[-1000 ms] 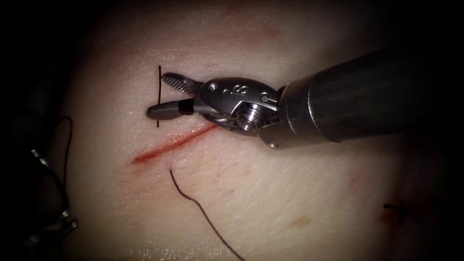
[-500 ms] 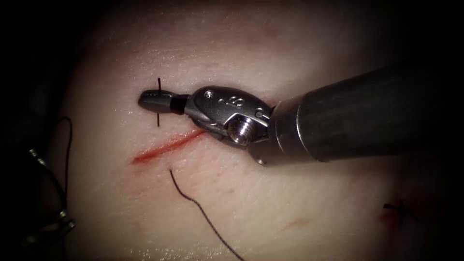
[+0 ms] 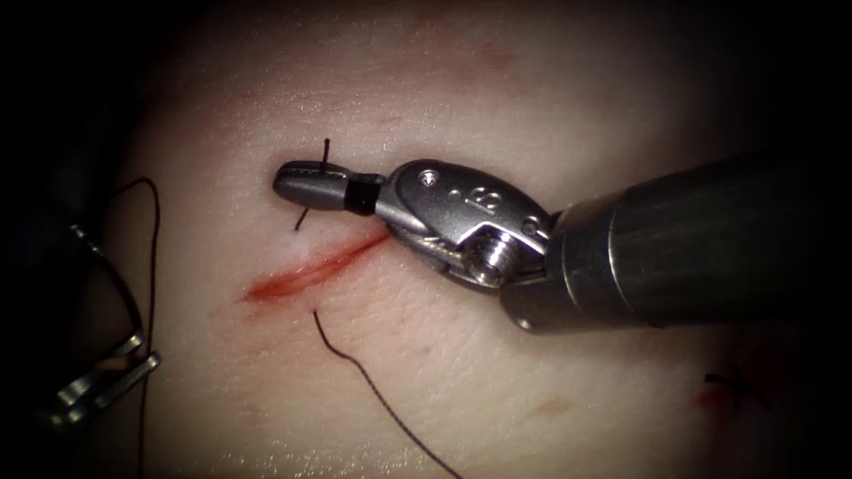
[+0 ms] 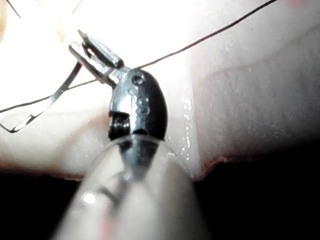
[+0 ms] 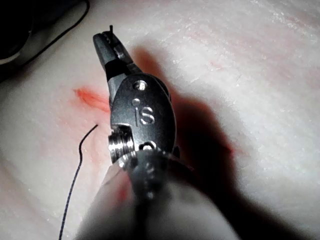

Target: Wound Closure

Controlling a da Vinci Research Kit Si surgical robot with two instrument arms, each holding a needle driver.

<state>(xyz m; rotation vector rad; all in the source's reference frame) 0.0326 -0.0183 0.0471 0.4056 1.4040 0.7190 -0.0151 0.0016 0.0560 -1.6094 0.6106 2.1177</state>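
The cut (image 3: 311,266) runs slantwise across the pale tissue (image 3: 532,106), with red fluid along it. My right tool (image 3: 302,184) lies just above the cut, jaws shut on a short dark thread end (image 3: 325,153) that stands out of the tissue there. That thread end (image 5: 111,27) pokes past the same jaws (image 5: 107,42) in the right wrist view. A second thread (image 3: 373,399) leaves the tissue below the cut and trails away. My left tool (image 3: 106,381) sits off the tissue's left edge, jaws (image 4: 95,55) shut on the curved needle (image 4: 55,95), which is out of the tissue.
Thread (image 3: 153,266) hangs in a loop by the left tool. A small dark knotted stitch (image 3: 732,383) sits at the far right of the tissue. The right tool's thick shaft (image 3: 710,239) covers the tissue to the right of the cut.
The right tool's jaws, open around the upright thread end, closed on it. They then shifted slightly right, bending the thread. The left tool with needle and thread loop moved a little to the right.
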